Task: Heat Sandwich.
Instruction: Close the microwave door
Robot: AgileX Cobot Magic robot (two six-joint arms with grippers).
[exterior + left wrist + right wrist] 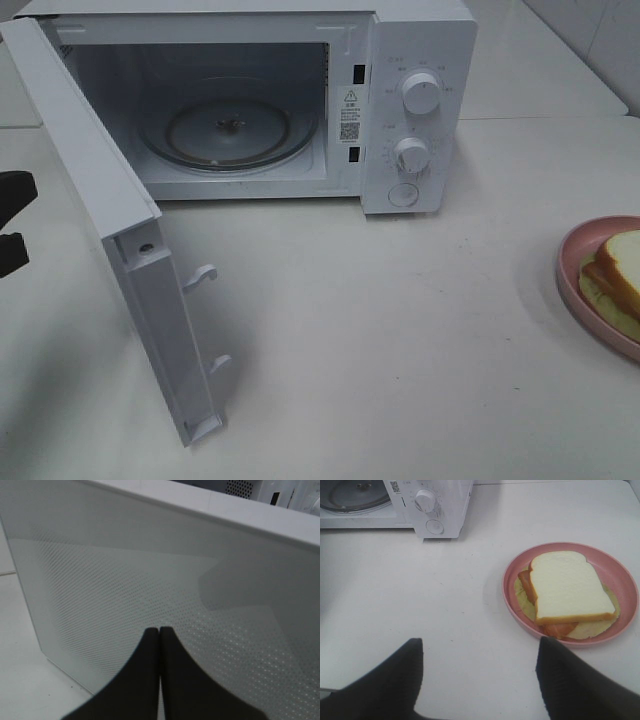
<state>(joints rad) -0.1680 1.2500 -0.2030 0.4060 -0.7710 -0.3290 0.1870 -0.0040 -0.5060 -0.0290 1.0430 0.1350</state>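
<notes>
White worktop (400,340), pale wall behind. The microwave (410,110) stands with its door (110,230) swung wide; a warning label (350,98) and code sticker sit inside the frame, too small to read. The sandwich (567,587) lies on the pink plate (512,575) at the right edge. Left jaws (159,630) pressed together, holding nothing, close to the door; right jaws (480,655) spread wide, empty.

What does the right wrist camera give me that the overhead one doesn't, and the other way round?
Only the right wrist view shows the whole pink plate with the full sandwich, plus the right gripper, open with nothing between its fingers. Only the overhead view shows the microwave door swung wide open, the whole glass turntable, and a bit of the left arm at the picture's left edge. Both show the microwave's lower knob and the table.
</notes>
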